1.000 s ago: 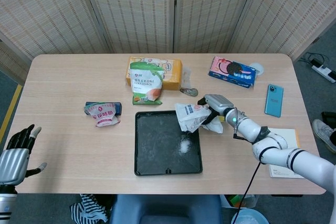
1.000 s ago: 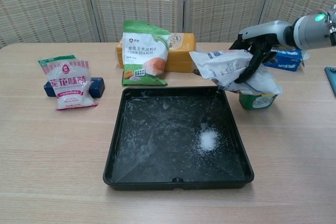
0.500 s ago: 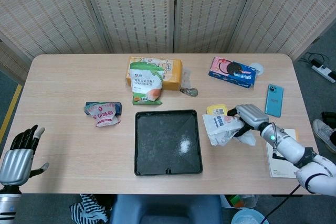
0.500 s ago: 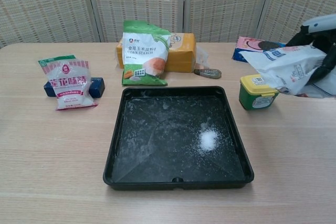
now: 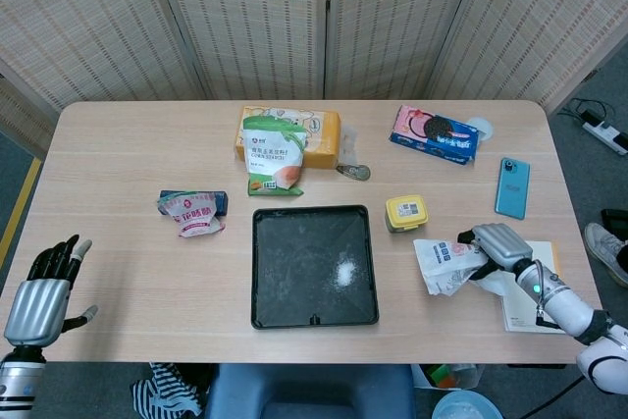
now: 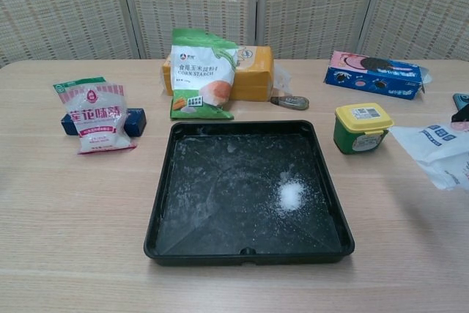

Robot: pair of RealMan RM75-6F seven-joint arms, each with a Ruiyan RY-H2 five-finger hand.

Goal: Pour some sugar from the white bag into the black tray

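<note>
Holding the white bag [image 5: 446, 264] with fingers clamped on its right end, the right hand [image 5: 497, 245] sat well right of the black tray [image 5: 314, 313], bag's long axis pointing left toward it. Sugar [image 6: 291, 194] lay in the tray; the left hand [image 5: 44, 287], fingers apart and empty, was much farther off over the worktop [image 5: 137, 252] near its left edge.

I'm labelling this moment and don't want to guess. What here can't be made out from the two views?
- Chest view: the white sugar bag is cut off by the right edge; the right hand holding it is out of frame.
- Head view: the right hand grips the bag, but the bag's opening is too small to read.
- Left hand: seen only in the head view.
</note>
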